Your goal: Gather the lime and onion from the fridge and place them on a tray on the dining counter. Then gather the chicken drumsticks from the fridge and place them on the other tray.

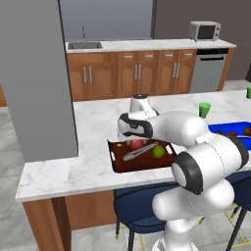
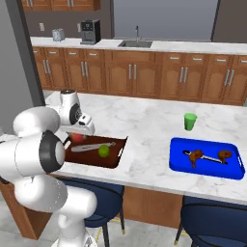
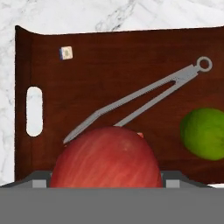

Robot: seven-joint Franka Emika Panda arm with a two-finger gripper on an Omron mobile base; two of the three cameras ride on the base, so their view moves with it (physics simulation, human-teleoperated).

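Gripper [image 2: 77,136] hangs over the tray [image 3: 105,57], jaws spread about the onion [image 3: 106,157], apparently freeing it; lime [image 3: 204,133] lies right of it, tongs [image 3: 144,98] between; drumsticks [image 2: 196,155] sit on the blue tray [image 2: 179,161].

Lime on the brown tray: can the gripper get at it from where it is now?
Not yet. The lime lies bare on the brown tray, clear of the tongs, with nothing over it. The gripper hangs over the same tray, jaws about the onion, so it must let go of that first.
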